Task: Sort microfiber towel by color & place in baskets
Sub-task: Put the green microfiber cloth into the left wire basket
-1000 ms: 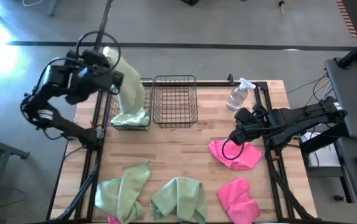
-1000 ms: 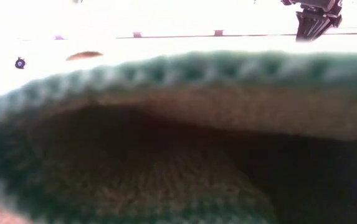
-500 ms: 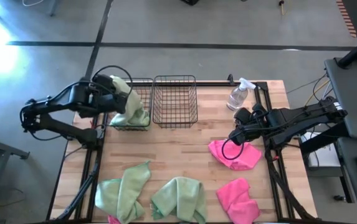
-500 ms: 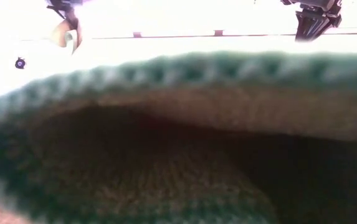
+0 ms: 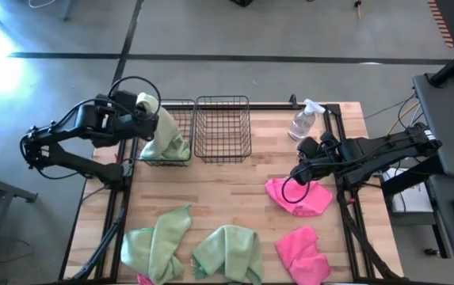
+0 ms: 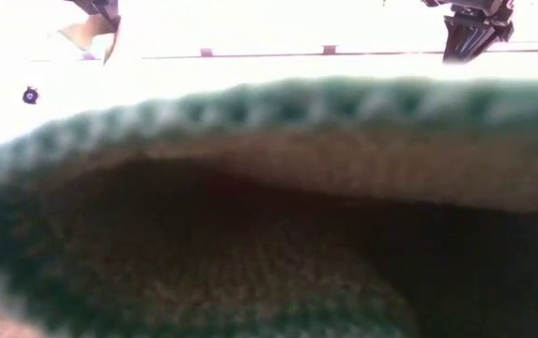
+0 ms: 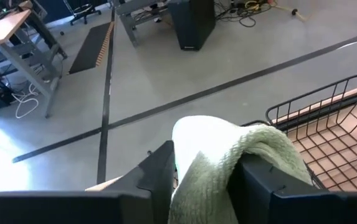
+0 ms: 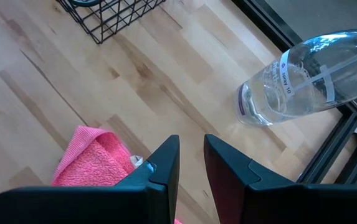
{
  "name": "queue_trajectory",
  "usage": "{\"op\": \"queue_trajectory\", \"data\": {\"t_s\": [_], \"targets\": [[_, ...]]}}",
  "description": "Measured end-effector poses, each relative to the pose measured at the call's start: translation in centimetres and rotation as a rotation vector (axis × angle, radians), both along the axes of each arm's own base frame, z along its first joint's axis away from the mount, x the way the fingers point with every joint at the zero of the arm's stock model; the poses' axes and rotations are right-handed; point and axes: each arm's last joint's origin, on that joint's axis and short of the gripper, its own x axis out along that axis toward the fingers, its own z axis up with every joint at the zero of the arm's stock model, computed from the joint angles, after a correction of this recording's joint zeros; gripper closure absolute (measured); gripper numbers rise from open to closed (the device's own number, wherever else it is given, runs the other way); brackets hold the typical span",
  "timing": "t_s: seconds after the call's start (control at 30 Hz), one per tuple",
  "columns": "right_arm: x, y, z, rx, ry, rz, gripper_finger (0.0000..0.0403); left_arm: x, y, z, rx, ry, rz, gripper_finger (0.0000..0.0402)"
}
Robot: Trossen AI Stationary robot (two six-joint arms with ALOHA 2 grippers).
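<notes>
L end effector (image 5: 141, 119) sits over the left wire basket (image 5: 181, 107), fingers apart w/ a light green towel (image 5: 165, 138) between them, cloth draping down into that basket. R end effector (image 5: 300, 172) hovers well above the bench near a pink towel (image 5: 304, 199), fingers slightly apart, nothing gripped. 2nd basket (image 5: 223, 128) beside it; 2 green towels (image 5: 157, 241) and another pink (image 5: 304, 253) near front edge.

Green towel (image 6: 250, 216) fills view — right claw (image 6: 466, 42) above, far side.
</notes>
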Motion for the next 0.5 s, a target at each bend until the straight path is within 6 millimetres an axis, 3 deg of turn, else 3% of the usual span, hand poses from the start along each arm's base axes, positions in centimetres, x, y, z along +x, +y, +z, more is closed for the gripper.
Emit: {"op": "queue_trajectory", "data": {"t_s": [0.5], "targets": [[0.0,0.0,0.0,0.003,-0.002,0.001,0.0335,0.0,1.2,-0.8,-0.037,0.015,0.084,0.0213]]}}
